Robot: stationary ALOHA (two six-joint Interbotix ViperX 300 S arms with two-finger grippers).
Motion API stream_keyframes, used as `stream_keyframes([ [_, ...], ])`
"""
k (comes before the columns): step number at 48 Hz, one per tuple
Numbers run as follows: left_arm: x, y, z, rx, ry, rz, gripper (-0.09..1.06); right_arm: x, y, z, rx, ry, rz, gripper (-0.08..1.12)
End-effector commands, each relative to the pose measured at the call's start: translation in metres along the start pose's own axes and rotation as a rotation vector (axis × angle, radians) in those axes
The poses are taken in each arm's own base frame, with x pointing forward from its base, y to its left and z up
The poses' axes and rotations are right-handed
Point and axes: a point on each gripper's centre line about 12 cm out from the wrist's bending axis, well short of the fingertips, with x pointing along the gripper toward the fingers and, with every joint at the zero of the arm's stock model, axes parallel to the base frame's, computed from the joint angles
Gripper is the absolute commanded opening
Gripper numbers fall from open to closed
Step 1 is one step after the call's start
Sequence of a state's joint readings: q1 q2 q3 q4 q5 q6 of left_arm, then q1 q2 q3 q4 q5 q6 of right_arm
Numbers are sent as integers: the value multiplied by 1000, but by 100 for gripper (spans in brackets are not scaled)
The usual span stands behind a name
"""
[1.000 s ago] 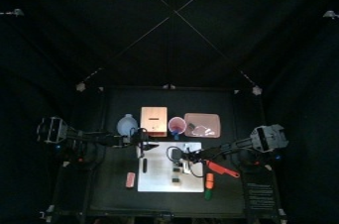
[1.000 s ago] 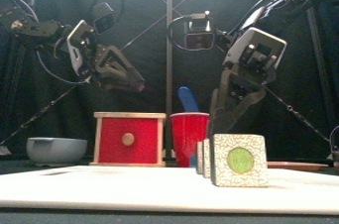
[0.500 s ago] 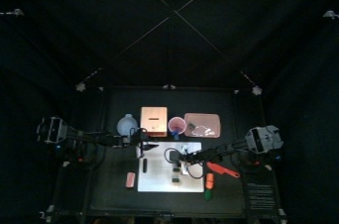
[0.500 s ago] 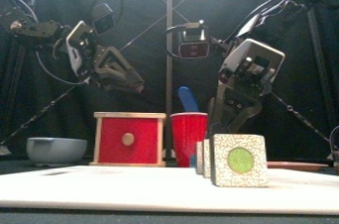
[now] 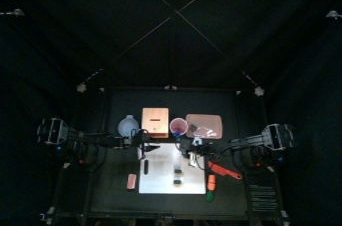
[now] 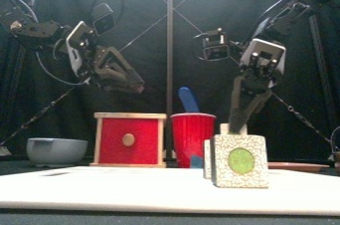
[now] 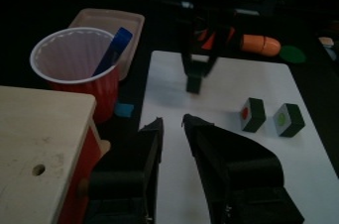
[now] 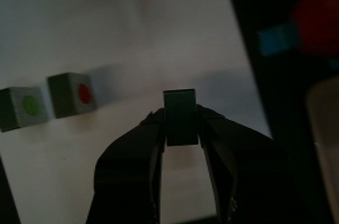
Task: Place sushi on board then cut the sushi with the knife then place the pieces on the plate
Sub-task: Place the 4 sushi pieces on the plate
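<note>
My right gripper (image 8: 177, 129) is shut on a dark sushi piece (image 8: 177, 118) just above the white board (image 8: 119, 40). In the left wrist view the same right gripper (image 7: 196, 77) stands upright over the board (image 7: 225, 154) with the piece in its jaws. Two more sushi pieces (image 7: 252, 114) (image 7: 288, 119) stand on the board, one with a red centre and one with a green centre (image 6: 240, 160). The blue knife (image 6: 188, 100) sticks out of the red cup (image 6: 193, 137). My left gripper (image 7: 171, 121) hovers open beside the cup, holding nothing. The pink tray (image 5: 206, 125) lies behind the board.
The wooden box with the red front (image 6: 130, 139) and the blue-grey bowl (image 6: 56, 150) stand at the back left. A long red utensil, an orange toy food (image 5: 222, 171) and a green one (image 5: 211, 186) lie right of the board; a pink toy (image 5: 131, 180) lies on its left.
My right gripper has swung to the right and now stands more upright, and it has closed on the sushi piece. The left arm has barely moved.
</note>
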State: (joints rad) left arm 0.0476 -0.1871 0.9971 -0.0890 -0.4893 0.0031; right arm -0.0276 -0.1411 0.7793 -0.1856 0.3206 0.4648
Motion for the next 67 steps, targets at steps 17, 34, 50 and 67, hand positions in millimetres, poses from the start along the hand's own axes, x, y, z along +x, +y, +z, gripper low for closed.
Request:
stream_keyframes([
  [17, 1, 2, 6, 1, -20, 5, 67, -57, -121, -4, 292, -66, -256, 55],
  [34, 1, 2, 6, -1, -20, 5, 67, -17, -160, -12, 353, -3, -310, 57],
  [50, 1, 1, 5, -2, -19, 3, 67, 1, -163, -14, 361, 39, -310, 74],
  [67, 1, 1, 6, -2, -20, 3, 67, -31, -148, 8, 323, -23, -305, 76],
])
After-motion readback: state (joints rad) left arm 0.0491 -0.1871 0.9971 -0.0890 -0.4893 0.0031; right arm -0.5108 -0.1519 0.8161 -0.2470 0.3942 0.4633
